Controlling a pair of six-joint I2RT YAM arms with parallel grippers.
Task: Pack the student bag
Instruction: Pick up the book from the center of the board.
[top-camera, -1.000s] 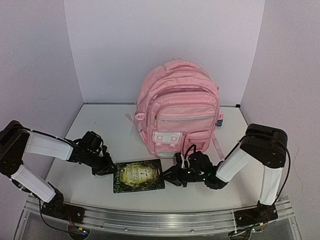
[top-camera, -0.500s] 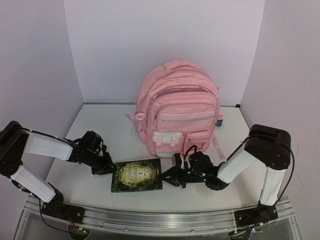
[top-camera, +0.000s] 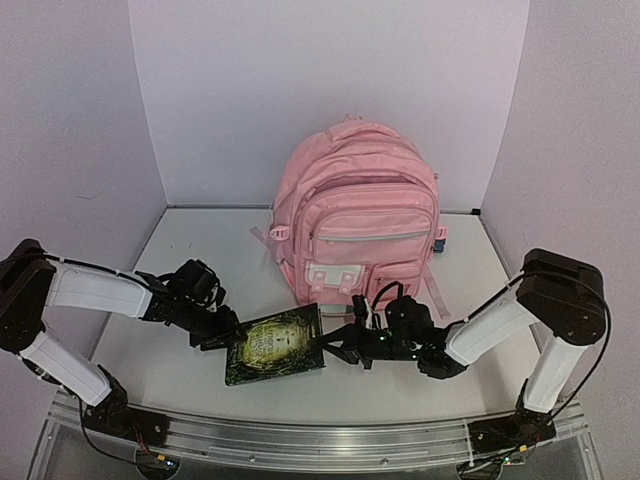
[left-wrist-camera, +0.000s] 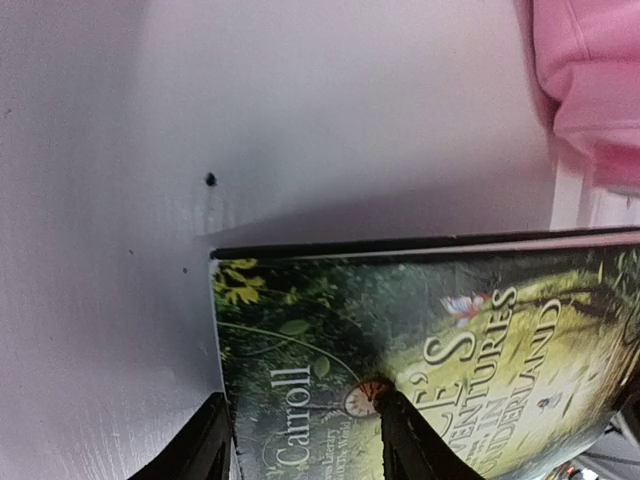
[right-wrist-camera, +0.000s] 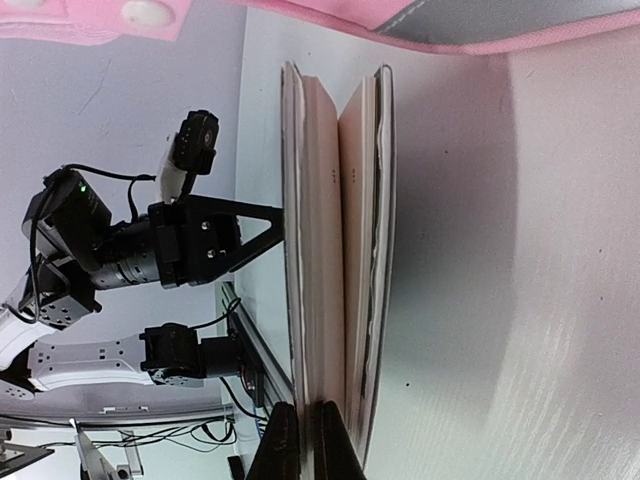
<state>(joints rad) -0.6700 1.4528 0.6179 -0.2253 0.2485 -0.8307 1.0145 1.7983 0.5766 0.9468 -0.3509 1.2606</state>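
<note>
At table front, just ahead of the student bag (top-camera: 355, 215), the book (top-camera: 275, 343) is no longer flat. A second ago it lay flush on the table (top-camera: 200, 250); now its right edge is up and the cover tilts toward the left arm. Right gripper (top-camera: 335, 343) went from slightly apart to fully clamped on that right edge. Its wrist view shows the fingers (right-wrist-camera: 280, 445) pinched on the upper cover plus some pages only, and the book gapes into two blocks beside the grip. Left gripper (top-camera: 222, 338) has moved in to the book's left edge and spread its jaws. Its fingers (left-wrist-camera: 210, 450) stand apart over the cover near the author's name, nothing pinched that I can see. Bag hasn't moved: upright at the back centre of the table, front pockets facing the arms, no compartment visibly open from the top camera. Read: pick has started, this is the lift phase, packing proper not begun. Concern is the partial grip: lower pages and back cover hang free, so the book could fan open or slip as it rises. Left side probably needs to close on its edge to share the load. One arm also has to get a zip open before the book can go in.
</note>
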